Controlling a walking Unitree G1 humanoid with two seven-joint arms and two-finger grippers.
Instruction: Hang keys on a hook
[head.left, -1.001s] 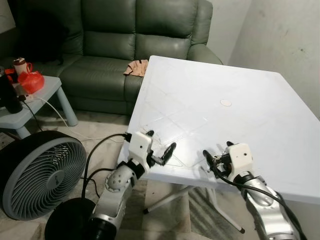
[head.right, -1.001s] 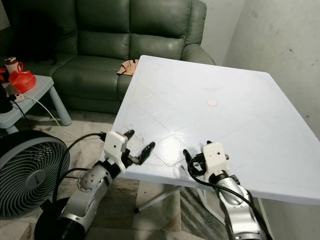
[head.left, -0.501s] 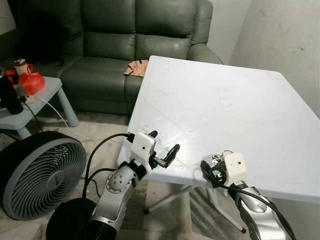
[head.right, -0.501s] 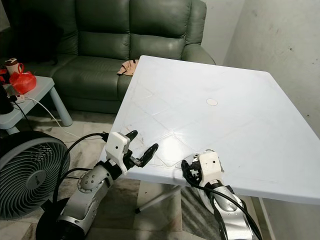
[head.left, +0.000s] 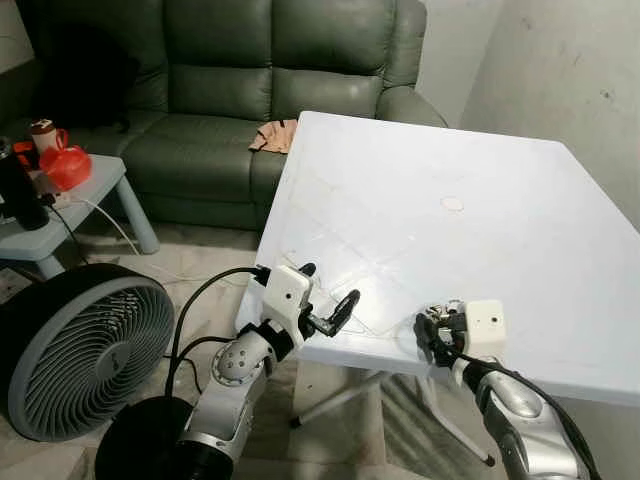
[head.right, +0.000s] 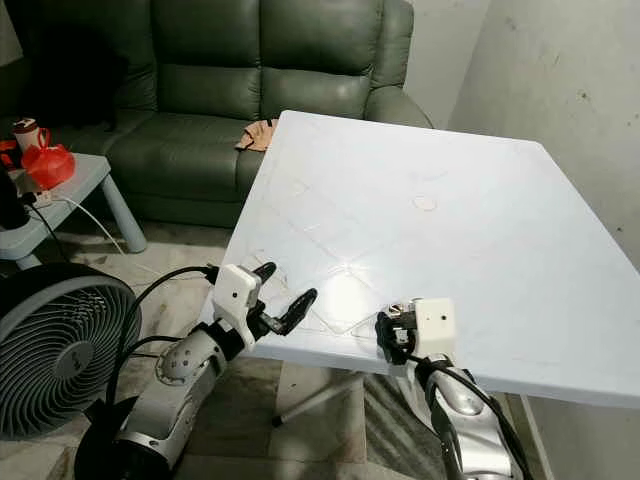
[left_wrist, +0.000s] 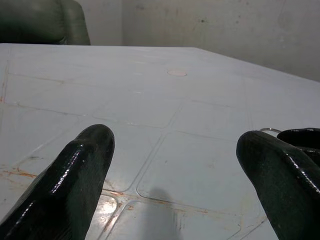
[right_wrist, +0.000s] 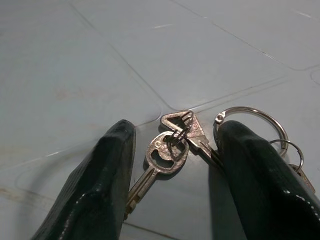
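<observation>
My right claw (right_wrist: 172, 165) sits open around the keys (right_wrist: 175, 142) on the table (head.left: 400, 200) (left claw (head.left: 325, 300) idling wide), so next is pinching them.

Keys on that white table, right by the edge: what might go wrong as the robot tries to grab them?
1. The keys lie flat between the open fingers of the right end effector; a shallow pinch may catch just one key or slide off.
2. They sit near the table's front edge, so a nudge could push them onto the floor.
3. The left end effector hovers open close by and could get in the way.
</observation>
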